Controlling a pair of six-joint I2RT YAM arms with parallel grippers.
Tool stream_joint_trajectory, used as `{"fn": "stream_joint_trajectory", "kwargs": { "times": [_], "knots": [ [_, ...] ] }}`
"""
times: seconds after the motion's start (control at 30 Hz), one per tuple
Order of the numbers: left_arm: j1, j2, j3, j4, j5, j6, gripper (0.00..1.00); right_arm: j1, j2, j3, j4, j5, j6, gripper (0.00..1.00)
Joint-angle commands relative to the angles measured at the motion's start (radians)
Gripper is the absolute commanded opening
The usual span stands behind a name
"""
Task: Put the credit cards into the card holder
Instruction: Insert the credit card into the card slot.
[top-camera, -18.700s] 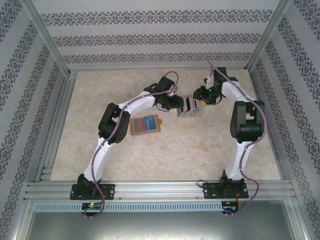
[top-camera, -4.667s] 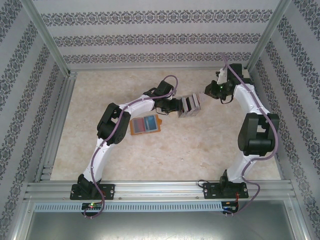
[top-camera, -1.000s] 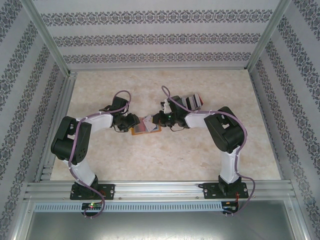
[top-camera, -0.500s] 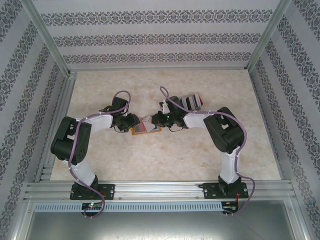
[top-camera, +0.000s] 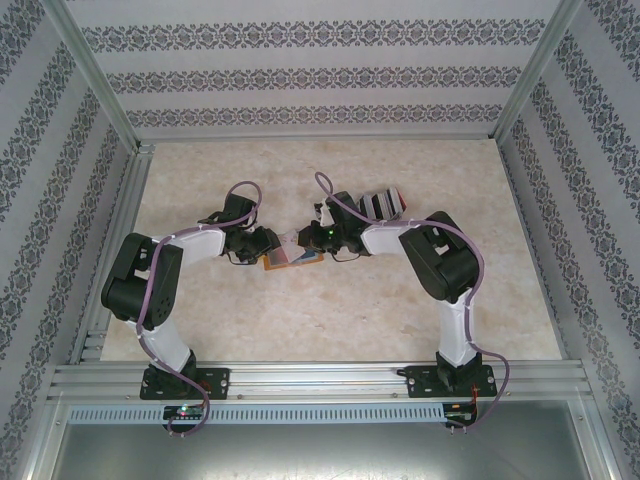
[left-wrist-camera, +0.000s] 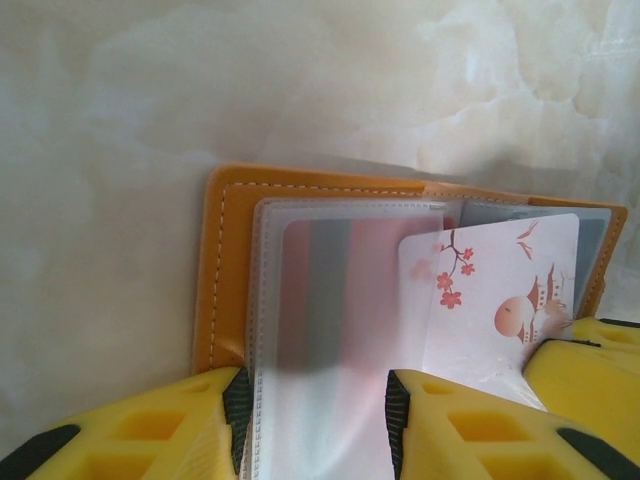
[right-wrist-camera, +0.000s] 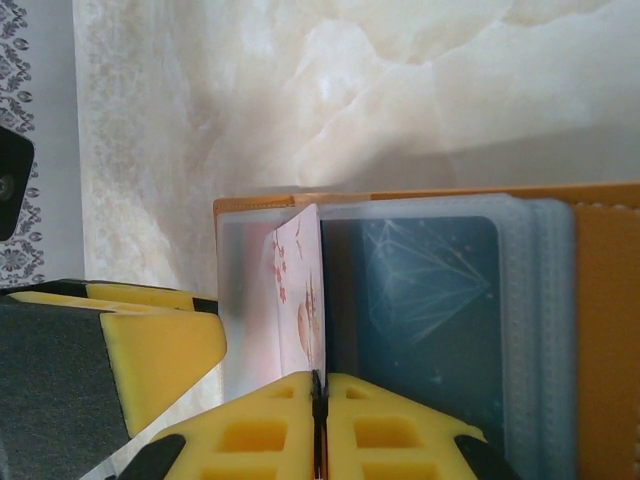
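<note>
Orange card holder (top-camera: 283, 262) lies open mid-desk (top-camera: 400, 310), clear pockets facing up. One pink blossom card (left-wrist-camera: 500, 300) is tilted over it, one edge in at the pockets. It is pinched in the right gripper (right-wrist-camera: 316, 400), which is clenched tight on it. Left gripper (left-wrist-camera: 312, 420) is part spread, its fingers (left-wrist-camera: 200, 430) planted on the holder either side of a clear pocket leaf. The other credit cards (top-camera: 380, 202) sit fanned on the desk just behind the right wrist.

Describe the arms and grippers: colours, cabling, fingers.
Both are white shells with black joint housings and black bases: left arm, right arm. A purple cable loops along each. The left gripper and right gripper have chunky yellow fingers with moulded square recesses and black inner pads.
</note>
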Motion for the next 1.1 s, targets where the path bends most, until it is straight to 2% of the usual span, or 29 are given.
{"fn": "stream_joint_trajectory", "kwargs": {
  "times": [0.0,0.17,0.4,0.8,1.07],
  "knots": [
    [0.011,0.001,-0.026,0.006,0.007,-0.013,0.44,-0.005,0.024,-0.013,0.032,0.016,0.022,0.11],
    [0.009,0.009,-0.024,0.011,0.013,-0.016,0.44,-0.001,0.034,-0.028,0.082,0.017,0.052,0.11],
    [0.007,0.008,-0.026,0.018,0.014,-0.020,0.44,0.028,0.020,-0.024,0.041,0.055,0.020,0.11],
    [0.000,0.002,-0.032,0.027,0.012,-0.022,0.44,0.056,0.059,0.025,0.010,0.031,-0.007,0.12],
    [-0.003,-0.001,-0.032,0.026,0.007,-0.025,0.44,0.052,0.015,-0.005,0.015,0.067,-0.014,0.12]
  ]
}}
